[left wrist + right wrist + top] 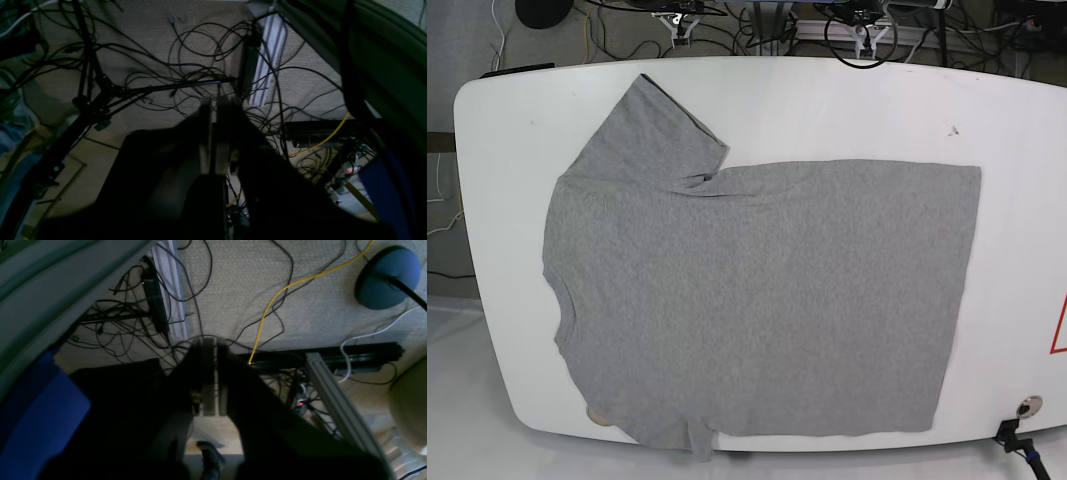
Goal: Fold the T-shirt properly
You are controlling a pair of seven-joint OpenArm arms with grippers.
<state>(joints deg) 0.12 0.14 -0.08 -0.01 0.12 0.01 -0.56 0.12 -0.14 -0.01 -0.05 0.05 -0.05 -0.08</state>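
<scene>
One grey T-shirt [757, 300] lies spread flat on the white table [847, 105] in the base view, collar twd the view's left, hem twd the right. One sleeve points up-right at the far side of the table; 2nd sleeve sits at the near edge, partly tucked/overhanging the rim, so can't see all of it. Fabric mostly smooth, a few wrinkles at the upper armpit. Both grippers show at the top edge of the base view; nothing touches the shirt. Left gripper [214, 100] seen from its wrist cam: 2 fingers together w/ just a thin slit btwn them, holding nothing, aimed down at carpet floor w/ a tangle of black cables [200, 56], one yellow cable [325, 140], one black tripod-like stand [90, 100]. Right gripper [210, 340] likewise: 2 fingers pressed nearly together, nothing in them, over the floor; one yellow cable [277, 295], one white cable [353, 340], one round blue lamp-type base [387, 278], one aluminium rail [337, 403]. Blue cloth-like patch [36, 410] at the left of the right wrist view, can't tell what it is. Both wrist views are dark near the fingers. On the table also: one small dark mark [953, 130] & one round fitting [1027, 406] near the right corner.
</scene>
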